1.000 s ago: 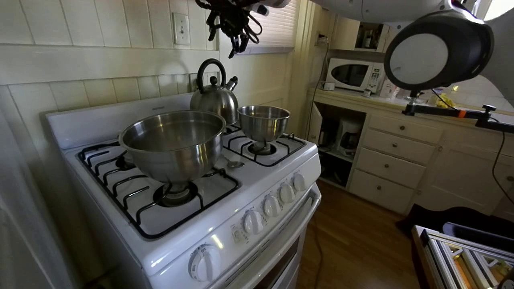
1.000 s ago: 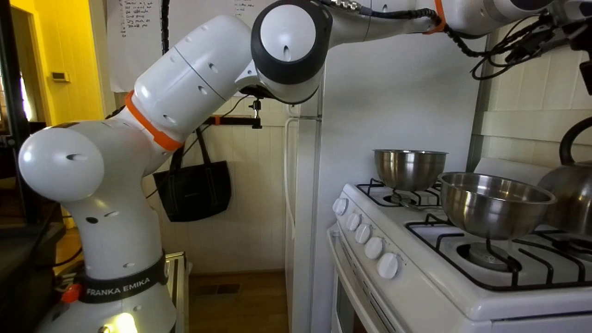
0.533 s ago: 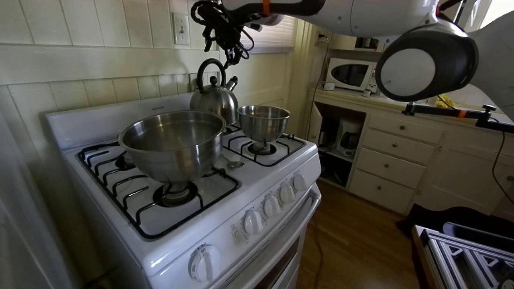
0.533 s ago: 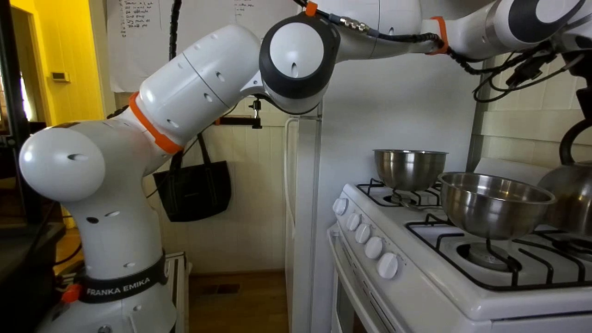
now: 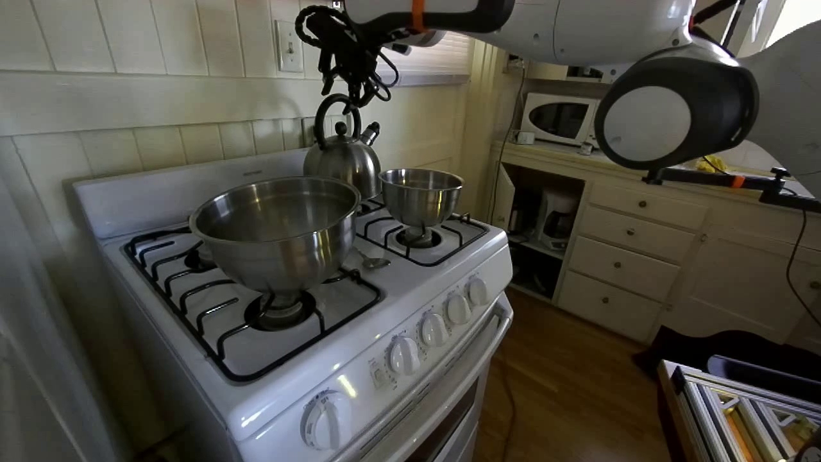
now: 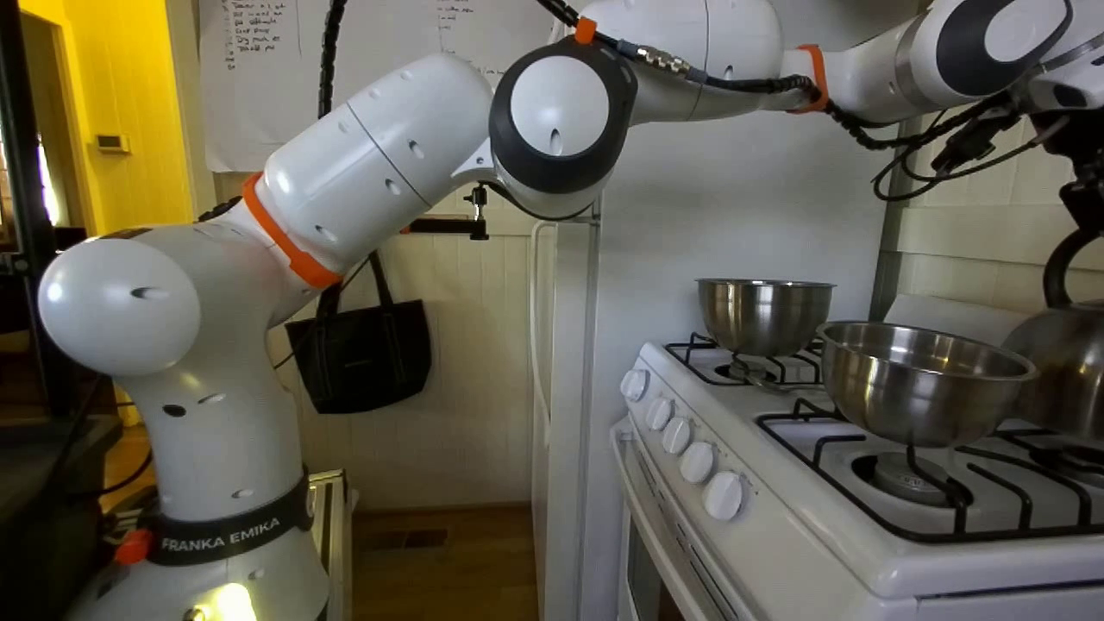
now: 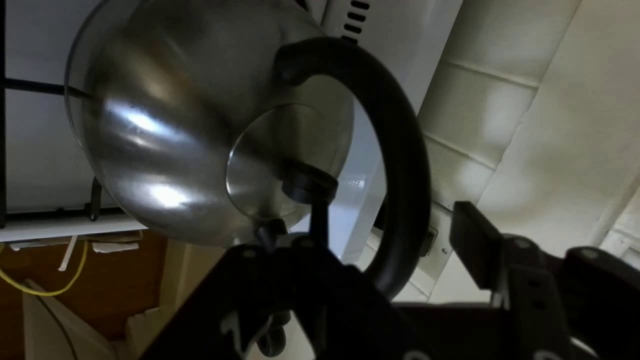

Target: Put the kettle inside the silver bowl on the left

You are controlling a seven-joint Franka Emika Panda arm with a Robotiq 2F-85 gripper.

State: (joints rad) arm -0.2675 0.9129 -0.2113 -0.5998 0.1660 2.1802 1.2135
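The stove point(image 5: 327, 356) serves as the desk here, carrying all the cookware. Across to it stretches the robot arm point(image 6: 561, 108), held high, likely so that its links stay above the rims. The silver bowl point(image 5: 282, 260), the widest vessel, stands upright over the left front burner point(image 5: 279, 319), mouth upward, which suits it to take something lowered from above. The kettle point(image 5: 342, 167) sits upright at the right rear and has yet to be brought to the bowl; the smaller pot point(image 5: 420, 202) stands just in front of it, which is probably why a grasp from overhead is preferred to one from the front. At the kettle's top hangs the end effector point(image 7: 395, 220), partly open, already closing and holding nothing: in the wrist view its fingers point(image 7: 475, 245) lie to either side of the arched handle point(image 7: 411, 170), one plainly apart from it; whether the other touches I cannot tell. That straddle makes sense, since the raised arch seems the one easy grip; closing on it looks to be under way, and a hold off the crown could let the kettle swing. Smallest, a spoon point(image 5: 375, 262) lies between the burners, seemingly without part in the job.
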